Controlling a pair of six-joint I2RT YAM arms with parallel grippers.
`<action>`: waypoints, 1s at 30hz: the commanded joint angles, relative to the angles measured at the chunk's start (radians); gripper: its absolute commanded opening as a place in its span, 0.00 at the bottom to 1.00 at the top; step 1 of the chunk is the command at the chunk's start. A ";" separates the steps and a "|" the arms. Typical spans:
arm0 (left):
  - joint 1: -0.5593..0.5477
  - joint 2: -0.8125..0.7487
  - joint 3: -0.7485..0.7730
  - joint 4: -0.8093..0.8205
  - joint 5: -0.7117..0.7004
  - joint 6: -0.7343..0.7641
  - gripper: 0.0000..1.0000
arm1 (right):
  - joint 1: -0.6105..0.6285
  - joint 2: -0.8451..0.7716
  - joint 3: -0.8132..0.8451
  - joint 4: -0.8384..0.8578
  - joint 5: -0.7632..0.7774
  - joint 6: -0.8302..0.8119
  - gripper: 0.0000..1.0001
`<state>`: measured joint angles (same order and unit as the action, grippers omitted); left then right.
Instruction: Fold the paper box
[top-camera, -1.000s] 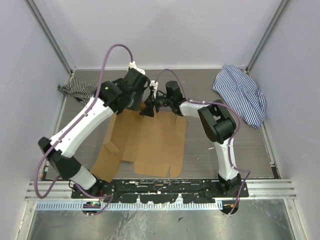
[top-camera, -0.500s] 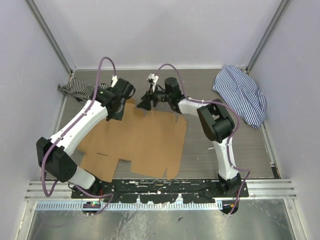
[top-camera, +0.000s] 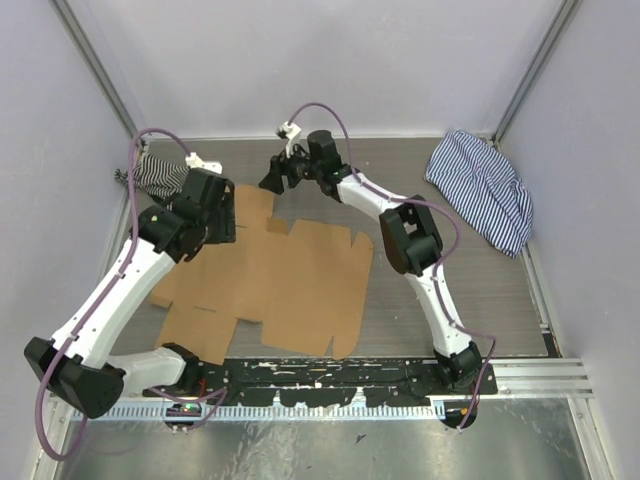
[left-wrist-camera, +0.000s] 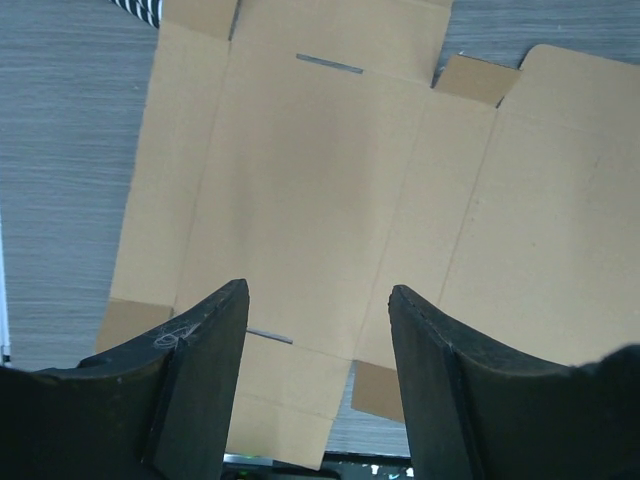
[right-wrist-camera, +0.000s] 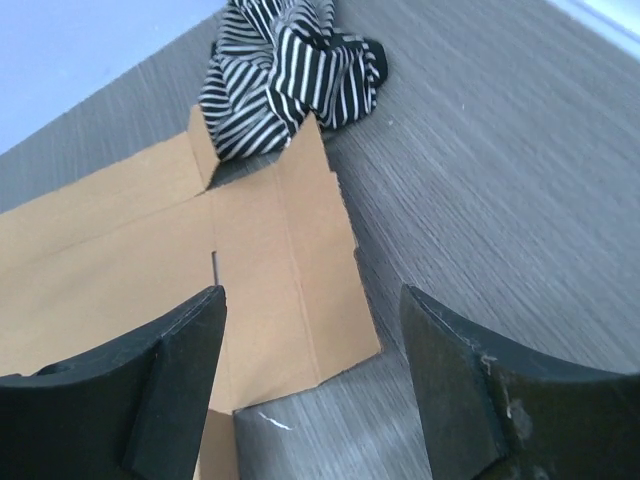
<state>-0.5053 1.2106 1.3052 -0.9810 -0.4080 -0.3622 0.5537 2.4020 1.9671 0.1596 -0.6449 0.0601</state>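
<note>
The paper box (top-camera: 270, 285) is a flat brown cardboard sheet with flaps and creases, lying unfolded on the grey table. My left gripper (top-camera: 222, 222) hangs open and empty above the sheet's far left part. In the left wrist view the sheet (left-wrist-camera: 300, 180) lies spread out well below the open fingers (left-wrist-camera: 210, 340). My right gripper (top-camera: 272, 180) is open and empty, just past the sheet's far edge and above the table. The right wrist view shows the sheet's far flap (right-wrist-camera: 290, 270) between and beyond its fingers (right-wrist-camera: 180, 350).
A black-and-white striped cloth (top-camera: 160, 178) lies at the far left corner, touching the sheet's corner; it also shows in the right wrist view (right-wrist-camera: 290, 70). A blue striped cloth (top-camera: 485, 190) lies at the far right. Walls close three sides; a metal rail (top-camera: 320, 375) runs along the near edge.
The sheet's left panels were folded up; they now lie flat and spread out. Both grippers have left the sheet's far edge. The left one moved left, the right one toward the far left.
</note>
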 joint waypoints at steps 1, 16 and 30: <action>0.000 -0.081 -0.064 0.058 0.046 -0.042 0.65 | 0.007 0.089 0.094 -0.085 0.030 0.050 0.75; 0.001 -0.169 -0.173 0.069 0.049 -0.078 0.64 | 0.016 0.155 0.105 -0.009 -0.067 0.111 0.71; 0.001 -0.190 -0.211 0.073 0.053 -0.112 0.59 | 0.053 0.089 0.034 -0.069 0.164 0.062 0.15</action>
<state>-0.5056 1.0306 1.0924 -0.9394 -0.3645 -0.4576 0.6071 2.5961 2.0731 0.0780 -0.6121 0.1398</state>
